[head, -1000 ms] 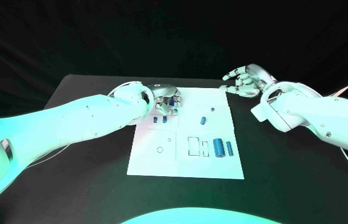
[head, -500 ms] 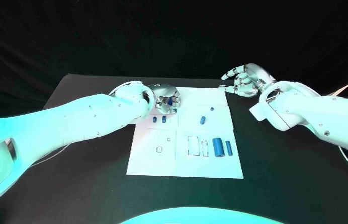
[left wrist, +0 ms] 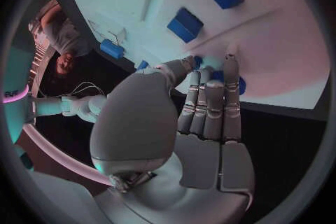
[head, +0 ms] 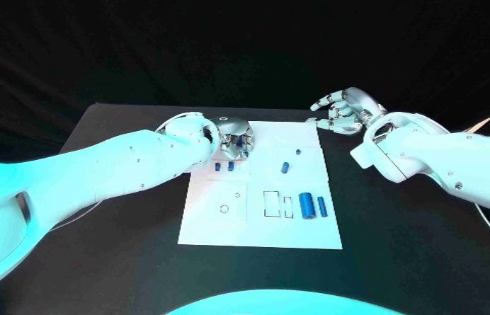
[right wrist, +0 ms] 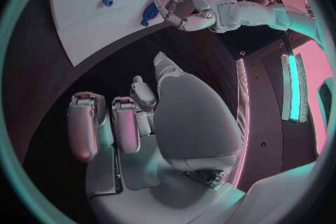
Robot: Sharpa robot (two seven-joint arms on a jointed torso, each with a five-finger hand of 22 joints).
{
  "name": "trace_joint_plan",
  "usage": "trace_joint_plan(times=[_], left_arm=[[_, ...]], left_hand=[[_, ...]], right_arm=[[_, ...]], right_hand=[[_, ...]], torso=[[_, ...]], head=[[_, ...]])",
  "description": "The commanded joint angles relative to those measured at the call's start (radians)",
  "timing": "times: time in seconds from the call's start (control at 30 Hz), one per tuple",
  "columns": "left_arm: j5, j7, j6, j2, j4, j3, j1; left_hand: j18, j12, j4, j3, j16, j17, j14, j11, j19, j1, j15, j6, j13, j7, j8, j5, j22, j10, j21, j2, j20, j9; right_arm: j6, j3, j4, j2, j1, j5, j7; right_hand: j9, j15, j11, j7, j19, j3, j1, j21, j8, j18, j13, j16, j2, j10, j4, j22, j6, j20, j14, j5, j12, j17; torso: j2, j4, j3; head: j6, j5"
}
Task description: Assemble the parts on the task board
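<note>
The white task board (head: pixel 209 223) lies in the middle of the black table. My left hand (head: pixel 231 131) hovers over the board's far left corner and pinches a small blue part (head: pixel 239 144) between thumb and fingers. In the left wrist view, the left hand (left wrist: pixel 203 117) has its fingers close together, and the blue part (left wrist: pixel 240 85) peeks out at their tips. Two small blue blocks (head: pixel 224 166) sit just in front of that hand. My right hand (head: pixel 345 112) hangs beyond the board's far right corner, fingers apart and empty.
A short blue piece (head: pixel 285 167) and a tiny one (head: pixel 297 152) lie mid-board. A large blue cylinder (head: pixel 306 206) and a thinner one (head: pixel 321 207) lie at the near right, beside rectangular slots (head: pixel 272 205). Round holes (head: pixel 224 209) mark the near left.
My left hand has sunk slightly lower over the same spot, and the blue part now shows at its fingers. The right hand has barely moved.
</note>
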Motion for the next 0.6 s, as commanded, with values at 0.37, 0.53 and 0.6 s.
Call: trace_joint_plan(times=[0.37,0.53,0.6], left_arm=[[-0.001,-0.007,0.025,0.014,-0.013,-0.004,-0.004],[-0.001,-0.004,0.028,0.015,-0.013,-0.005,-0.005],[-0.001,-0.001,0.027,0.015,-0.012,-0.005,-0.005]], left_hand=[[-0.001,-0.016,0.001,0.020,0.040,0.033,0.027,-0.004,0.000,0.000,-0.005,0.017,-0.015,0.000,-0.021,0.015,0.023,0.025,0.023,0.012,-0.001,-0.013],[-0.001,-0.020,-0.007,0.024,0.061,0.053,0.045,-0.009,-0.001,-0.002,-0.008,0.036,-0.017,-0.002,-0.024,0.014,0.032,0.045,0.037,0.019,-0.002,-0.011],[-0.003,-0.021,-0.010,0.025,0.069,0.062,0.052,-0.012,0.004,-0.003,-0.010,0.046,-0.017,-0.004,-0.024,0.014,0.042,0.055,0.046,0.022,-0.004,-0.009]], right_arm=[[0.004,0.000,0.001,0.001,-0.001,-0.004,0.001],[0.004,0.000,0.001,0.001,-0.001,-0.004,0.000],[0.005,0.000,0.001,0.001,-0.001,-0.004,0.000]], right_hand=[[0.007,-0.005,-0.004,-0.001,0.056,0.039,-0.017,-0.009,0.023,-0.005,-0.005,-0.013,-0.005,-0.023,-0.001,0.205,-0.001,-0.007,0.071,0.010,-0.014,0.166],[0.007,-0.006,-0.004,-0.001,0.057,0.040,-0.017,-0.008,0.025,-0.005,-0.004,-0.013,-0.004,-0.021,-0.001,0.206,0.000,-0.007,0.071,0.010,-0.013,0.166],[0.007,-0.006,-0.004,-0.001,0.057,0.040,-0.017,-0.008,0.025,-0.005,-0.004,-0.013,-0.004,-0.021,-0.001,0.206,0.000,-0.007,0.071,0.010,-0.013,0.166]], torso=[[-0.001,0.0002,0.0008],[-0.001,0.0007,0.0007],[-0.001,0.0008,0.0008]], head=[[-0.002,-0.003],[-0.003,-0.004],[-0.003,-0.004]])
